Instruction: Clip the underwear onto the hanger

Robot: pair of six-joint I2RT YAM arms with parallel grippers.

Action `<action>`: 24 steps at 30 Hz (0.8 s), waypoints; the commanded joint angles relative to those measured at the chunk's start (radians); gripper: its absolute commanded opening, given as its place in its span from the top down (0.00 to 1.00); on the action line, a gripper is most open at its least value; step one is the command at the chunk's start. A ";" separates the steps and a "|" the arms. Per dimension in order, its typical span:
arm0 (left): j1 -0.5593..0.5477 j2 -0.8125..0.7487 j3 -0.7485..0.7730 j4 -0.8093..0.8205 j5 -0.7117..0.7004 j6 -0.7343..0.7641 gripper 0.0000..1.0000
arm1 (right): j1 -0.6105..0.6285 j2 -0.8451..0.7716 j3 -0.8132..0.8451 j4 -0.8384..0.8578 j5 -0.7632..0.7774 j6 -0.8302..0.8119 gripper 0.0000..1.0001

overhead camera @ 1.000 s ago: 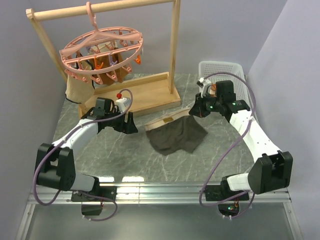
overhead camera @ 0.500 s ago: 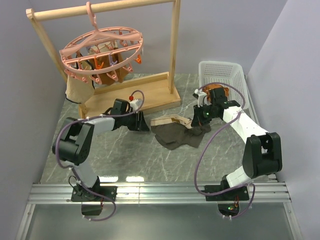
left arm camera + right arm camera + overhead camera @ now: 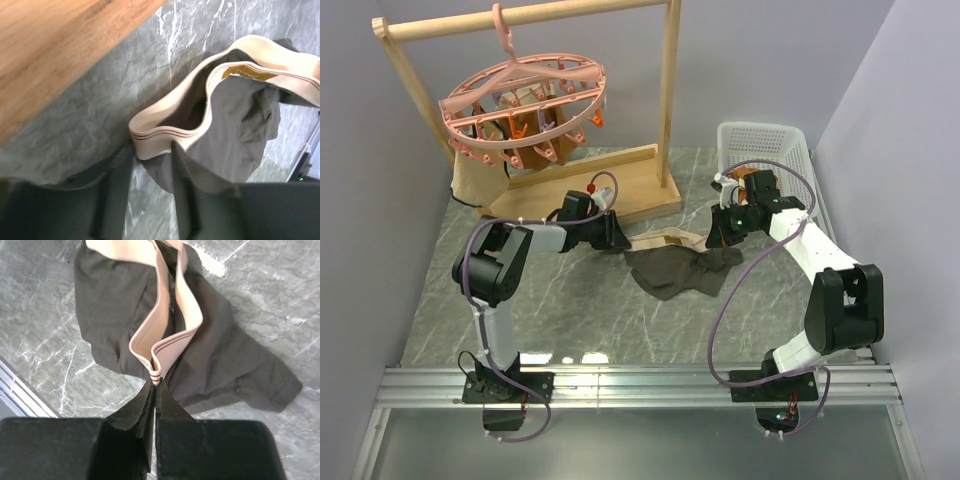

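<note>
The underwear [image 3: 672, 272], dark brown-grey with a pale beige waistband [image 3: 665, 240], lies bunched on the marble table between my two grippers. My right gripper [image 3: 718, 240] is shut on the right fold of the waistband [image 3: 170, 347], pinched at the fingertips of the gripper [image 3: 156, 385]. My left gripper [image 3: 618, 240] is open at the left end of the waistband [image 3: 165, 137], whose corner sits between the tips of the gripper [image 3: 150, 167]. The salmon-pink round hanger [image 3: 525, 105] hangs by its hook from the rack's top bar at the back left, well above both grippers.
The wooden frame rack [image 3: 670, 100] stands at the back, its base board [image 3: 590, 190] just behind my left gripper. Orange and tan garments [image 3: 520, 125] hang in the hanger clips. A white basket [image 3: 790, 140] sits at the back right.
The left gripper has moved inward to the underwear. The right gripper has taken hold of the waistband; the garment is now bunched narrower. The left gripper has reached the waistband's left end.
</note>
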 commanded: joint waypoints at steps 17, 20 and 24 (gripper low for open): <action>0.017 -0.755 -0.091 -0.345 -0.095 0.344 1.00 | -0.142 -0.348 0.039 0.043 -0.208 -0.051 1.00; -0.004 -0.901 -0.108 -0.500 -0.082 0.420 1.00 | -0.140 -0.429 -0.016 0.012 -0.250 -0.107 1.00; -0.006 -1.144 -0.151 -0.659 -0.062 0.569 1.00 | -0.108 -0.565 -0.090 -0.075 -0.321 -0.225 1.00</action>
